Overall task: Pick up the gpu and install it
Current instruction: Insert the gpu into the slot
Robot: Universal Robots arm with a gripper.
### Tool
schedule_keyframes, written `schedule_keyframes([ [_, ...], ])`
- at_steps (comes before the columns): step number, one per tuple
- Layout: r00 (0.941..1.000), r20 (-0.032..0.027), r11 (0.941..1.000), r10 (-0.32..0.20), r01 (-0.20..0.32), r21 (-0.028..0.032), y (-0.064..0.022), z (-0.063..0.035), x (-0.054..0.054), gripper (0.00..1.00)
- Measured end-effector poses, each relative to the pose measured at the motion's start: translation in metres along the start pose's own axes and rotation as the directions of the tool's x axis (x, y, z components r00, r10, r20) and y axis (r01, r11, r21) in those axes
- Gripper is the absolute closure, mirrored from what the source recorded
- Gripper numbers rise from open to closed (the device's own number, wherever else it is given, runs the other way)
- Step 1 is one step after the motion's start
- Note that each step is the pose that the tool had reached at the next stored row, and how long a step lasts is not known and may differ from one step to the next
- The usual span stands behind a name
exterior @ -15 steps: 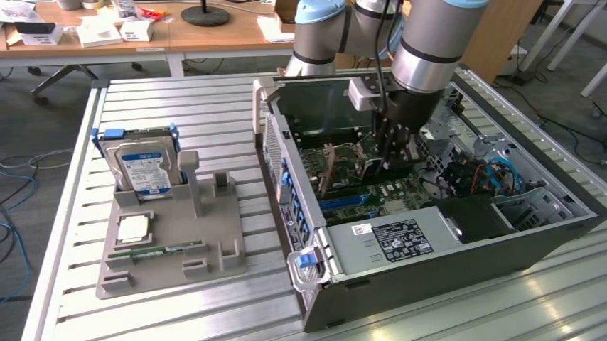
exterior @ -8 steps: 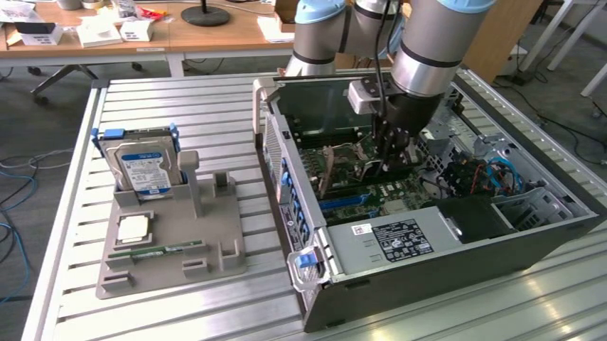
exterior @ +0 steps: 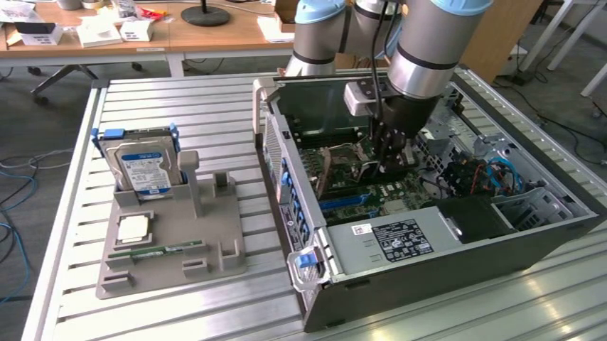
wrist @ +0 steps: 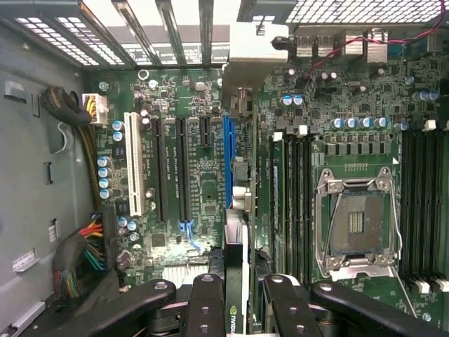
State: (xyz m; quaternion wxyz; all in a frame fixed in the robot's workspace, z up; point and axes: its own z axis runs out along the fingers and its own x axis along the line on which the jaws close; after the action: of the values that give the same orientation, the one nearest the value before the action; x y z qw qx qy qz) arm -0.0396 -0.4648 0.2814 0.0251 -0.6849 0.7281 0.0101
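One open computer case (exterior: 474,270) lies on the slatted table (exterior: 190,106), at the exterior view's right. The arm (exterior: 427,50) reaches down into it and hides part of the far interior from me. The motherboard (wrist: 203,175) covers the case floor. Gripper (exterior: 391,167) is low over the board, fingers (wrist: 207,302) clamped on the gpu (wrist: 236,260). I see the card edge-on, its near end cut off behind the fingers. It runs in line with the blue slot (wrist: 227,161); whether it touches the slot I cannot tell. At the exterior view's left, a grey holder (exterior: 170,249) carries a hard drive (exterior: 144,167), upright at its far end.
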Motion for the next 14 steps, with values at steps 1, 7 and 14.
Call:
schedule_keyframes([
  [1, 1.0000, 0.0000, 1.0000, 0.000, 0.000, 0.0000, -0.0001, 0.0002, 0.0005, 0.74],
  [7, 1.0000, 0.0003, 1.0000, 0.000, 0.000, 0.0001, 0.0015, 0.0010, 0.0013, 0.74],
  [14, 1.0000, 0.0002, 1.0000, 0.000, 0.000, -0.0001, 0.0059, 0.0014, 0.0025, 0.74],
])
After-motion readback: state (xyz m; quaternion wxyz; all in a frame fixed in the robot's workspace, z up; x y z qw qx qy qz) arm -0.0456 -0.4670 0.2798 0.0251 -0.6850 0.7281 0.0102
